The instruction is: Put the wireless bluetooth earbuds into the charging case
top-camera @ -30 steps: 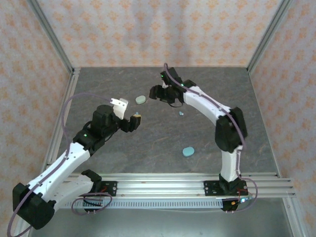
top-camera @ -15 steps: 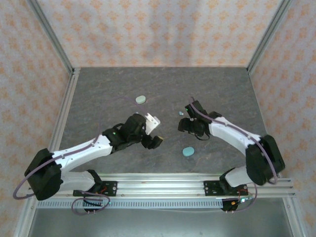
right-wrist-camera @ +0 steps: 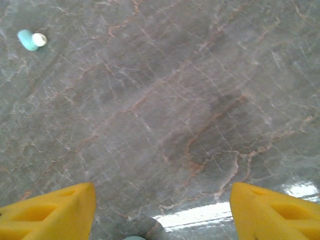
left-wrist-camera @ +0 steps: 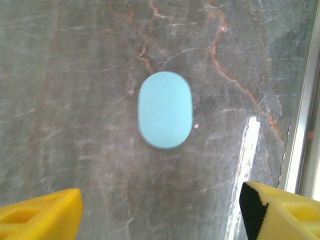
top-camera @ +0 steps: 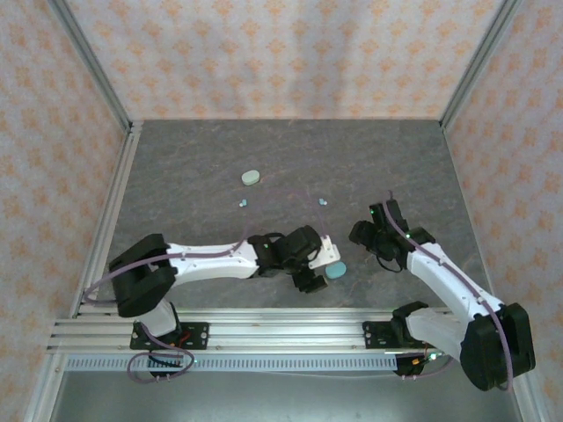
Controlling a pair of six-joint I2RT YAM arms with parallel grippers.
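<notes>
Over the near middle of the table (top-camera: 176, 167), the left gripper (left-wrist-camera: 160, 215) has swung in from the far left and hangs, jaws wide and empty, above the blue charging case (left-wrist-camera: 165, 110), which looks closed. The right gripper (right-wrist-camera: 160, 212), also spread and empty, has pulled back rightward, with an earbud (right-wrist-camera: 29, 40) lying loose farther out. No bud is seated yet, and the case probably needs opening first.

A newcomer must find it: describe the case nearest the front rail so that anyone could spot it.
Start at the metal rail along the near edge. Just beyond its middle, by the left claw, lies a pale blue oval case. The other case sits far back, and the two earbuds are much smaller.
</notes>
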